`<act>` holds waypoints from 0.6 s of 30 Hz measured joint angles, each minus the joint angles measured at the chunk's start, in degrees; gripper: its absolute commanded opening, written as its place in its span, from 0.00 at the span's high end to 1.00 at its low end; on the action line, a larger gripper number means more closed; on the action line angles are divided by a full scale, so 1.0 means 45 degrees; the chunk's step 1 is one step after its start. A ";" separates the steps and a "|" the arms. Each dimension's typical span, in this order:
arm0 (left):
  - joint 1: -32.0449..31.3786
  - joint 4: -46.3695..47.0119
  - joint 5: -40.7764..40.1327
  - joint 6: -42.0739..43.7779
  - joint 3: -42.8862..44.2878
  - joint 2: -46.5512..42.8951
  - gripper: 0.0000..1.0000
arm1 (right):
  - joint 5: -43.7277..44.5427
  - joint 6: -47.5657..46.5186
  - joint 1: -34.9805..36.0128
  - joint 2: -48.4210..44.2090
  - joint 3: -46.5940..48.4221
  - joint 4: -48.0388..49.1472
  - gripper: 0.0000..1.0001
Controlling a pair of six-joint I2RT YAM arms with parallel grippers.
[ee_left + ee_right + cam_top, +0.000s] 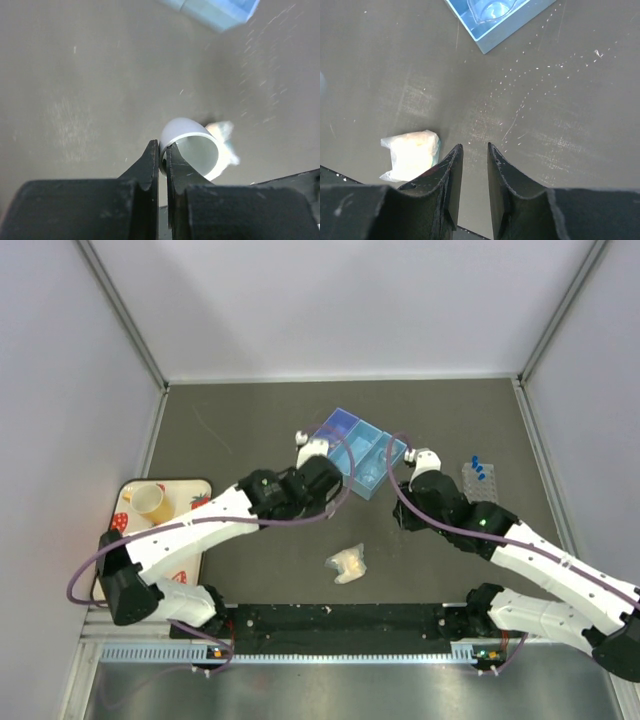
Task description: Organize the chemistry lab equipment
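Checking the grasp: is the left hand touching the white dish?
Touching. Left wrist view shows the left hand pinching the white dish by its rim.

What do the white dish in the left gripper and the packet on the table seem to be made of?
White dish: probably plastic, perhaps glazed ceramic; smooth thin wall, soft sheen. Packet: clear plastic film, judging by its wrinkles and glints, over pale yellowish contents.

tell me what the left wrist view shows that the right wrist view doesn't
Only left wrist: the white dish, its rim pinched in the shut left claw.
Only right wrist: the right claw, jaws a little apart and holding nothing, the packet beside it, and a clear flask inside the blue tray.
Both: a corner of the blue tray at the top, and the dark table.
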 measured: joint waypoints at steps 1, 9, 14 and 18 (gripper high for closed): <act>0.0121 -0.0083 -0.0044 0.0364 0.0821 0.0204 1.00 | 0.0053 0.0000 0.0000 -0.0010 0.0000 0.0000 0.75; 0.2108 -0.0034 0.0597 0.2477 0.6193 0.3419 1.00 | 0.0821 0.0282 0.0000 -0.0680 -0.0005 0.0000 0.75; 0.3138 -0.0126 0.1841 0.3133 0.8383 0.6008 1.00 | 0.0981 0.0588 0.0000 -0.0884 -0.0029 0.0005 0.70; 0.3745 0.0068 0.3060 0.3269 0.9874 0.8072 1.00 | 0.1035 0.0874 0.0000 -0.0894 -0.0175 0.0000 0.55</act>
